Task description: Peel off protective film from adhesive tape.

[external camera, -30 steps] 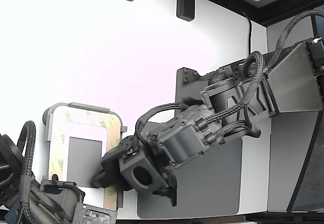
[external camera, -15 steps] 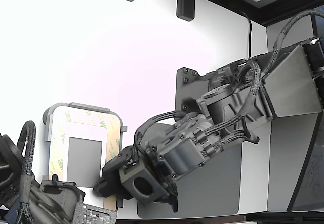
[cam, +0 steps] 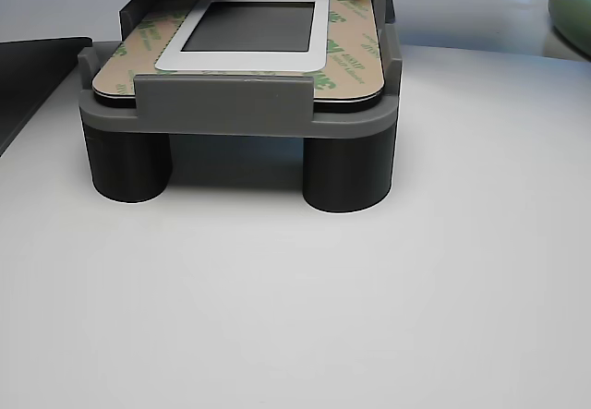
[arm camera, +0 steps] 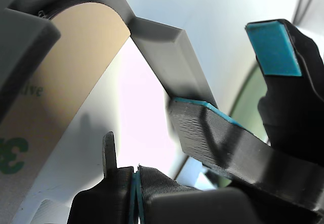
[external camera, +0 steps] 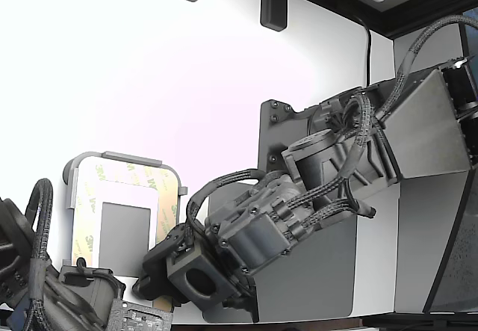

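Two fingers (arm camera: 276,47) together — one film (arm camera: 45,113)

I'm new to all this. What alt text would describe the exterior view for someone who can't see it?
A dark grey robot arm reaches down, its gripper at the near corner of a white plate bordered with tan protective film printed with green logos. The plate sits in a grey holder on a white table.

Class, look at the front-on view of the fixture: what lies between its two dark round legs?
Nothing: in the other view the gap between the two legs under the grey fixture shows only bare, shadowed white table.
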Controlling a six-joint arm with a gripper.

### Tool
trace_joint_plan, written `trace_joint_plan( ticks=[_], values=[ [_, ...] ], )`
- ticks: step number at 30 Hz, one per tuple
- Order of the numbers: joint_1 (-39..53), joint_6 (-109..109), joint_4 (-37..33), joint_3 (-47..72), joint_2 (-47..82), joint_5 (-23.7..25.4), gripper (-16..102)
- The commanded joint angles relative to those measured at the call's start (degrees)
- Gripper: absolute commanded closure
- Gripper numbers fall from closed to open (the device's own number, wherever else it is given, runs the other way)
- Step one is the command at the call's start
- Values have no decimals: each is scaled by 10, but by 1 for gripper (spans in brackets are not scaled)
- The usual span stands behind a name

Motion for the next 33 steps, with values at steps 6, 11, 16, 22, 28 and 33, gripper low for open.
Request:
trace_joint_plan(
  ticks=[6,11,16,22,28,33],
  values=[
    [-4,-22,11,-21,-2,0,96],
    [2,-19,22,-26,-3,5,96],
    [5,-22,47,-46,-7,11,96],
    [5,-25,62,-67,-19,12,96],
    [8,-24,78,-74,-19,18,96],
    [9,-23,91,-81,-22,18,96]
  ],
)
